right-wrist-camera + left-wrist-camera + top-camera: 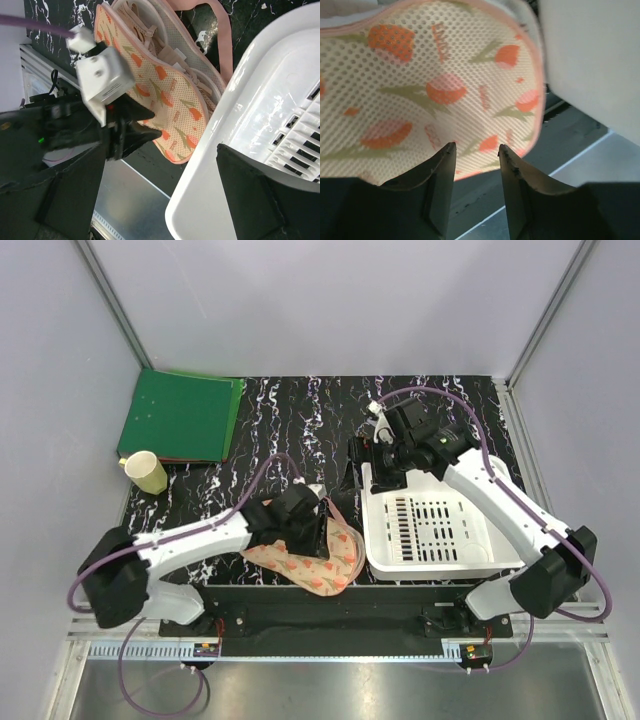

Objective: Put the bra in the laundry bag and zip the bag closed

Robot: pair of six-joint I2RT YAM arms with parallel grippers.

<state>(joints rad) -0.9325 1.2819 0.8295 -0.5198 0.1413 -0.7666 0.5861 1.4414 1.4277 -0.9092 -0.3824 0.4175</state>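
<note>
The laundry bag lies open on the table just left of the white slotted basket. The bra sits inside it — tan straps showing beside the mesh flap. The left hand hovers over the bag's end nearest the basket, fingers partly apart, holding nothing. The right hand spreads wide above the basket's far-left corner — empty.

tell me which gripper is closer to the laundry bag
Left. The left gripper sits right at the laundry bag, at its lid, jaws open. The right gripper hangs over the far-left corner of the white slotted basket, well apart from the bag.
</note>
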